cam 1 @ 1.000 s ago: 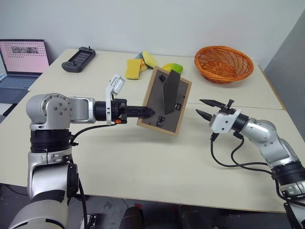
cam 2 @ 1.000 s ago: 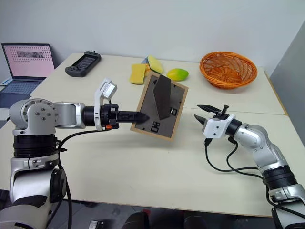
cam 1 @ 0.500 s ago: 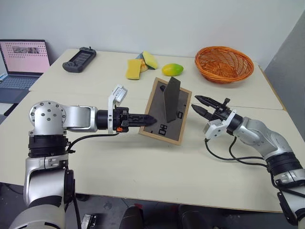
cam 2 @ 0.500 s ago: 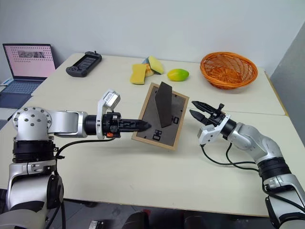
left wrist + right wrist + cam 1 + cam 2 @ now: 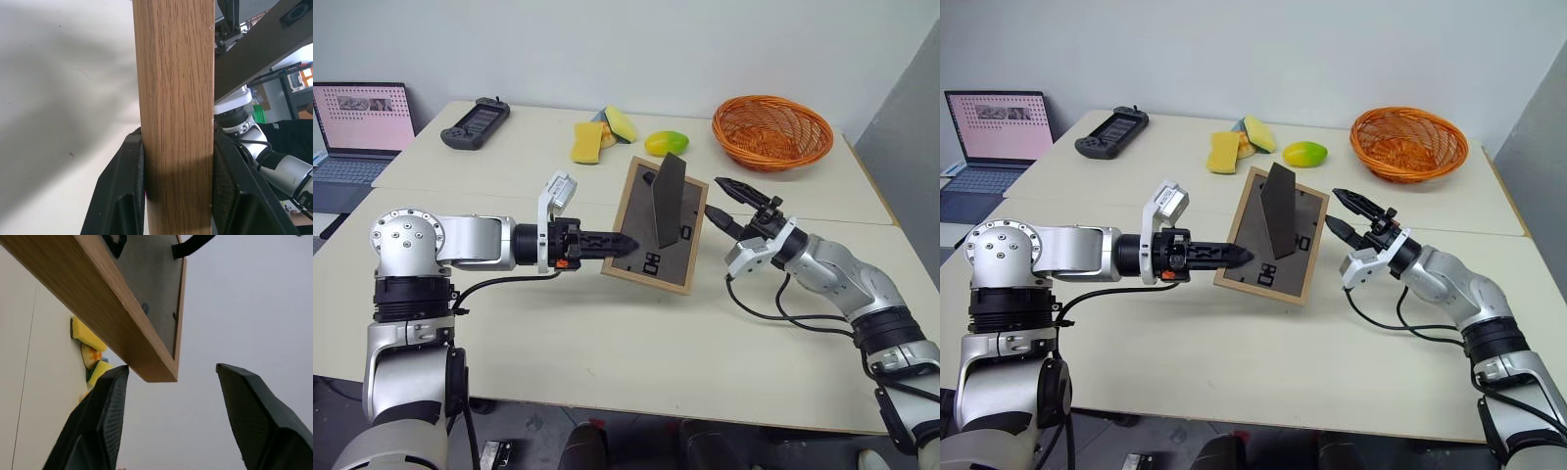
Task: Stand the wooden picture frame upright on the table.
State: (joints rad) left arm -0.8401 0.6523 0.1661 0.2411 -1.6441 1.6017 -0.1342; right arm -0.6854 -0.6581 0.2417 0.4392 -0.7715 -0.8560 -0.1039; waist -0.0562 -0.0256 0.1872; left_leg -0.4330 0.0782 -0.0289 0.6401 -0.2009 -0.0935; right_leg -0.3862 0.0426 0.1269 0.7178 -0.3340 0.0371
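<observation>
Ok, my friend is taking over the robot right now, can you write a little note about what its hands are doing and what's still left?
Left gripper: shut on the left edge of the small light-wood picture frame, holding it tilted above the cream-beige table, dark back facing the camera, easel stand folded out.
Right gripper: open, at the frame's right edge, not gripping it.
Done: frame picked up, stand opened.
Left: set the frame down upright on its stand, then let go.
</observation>
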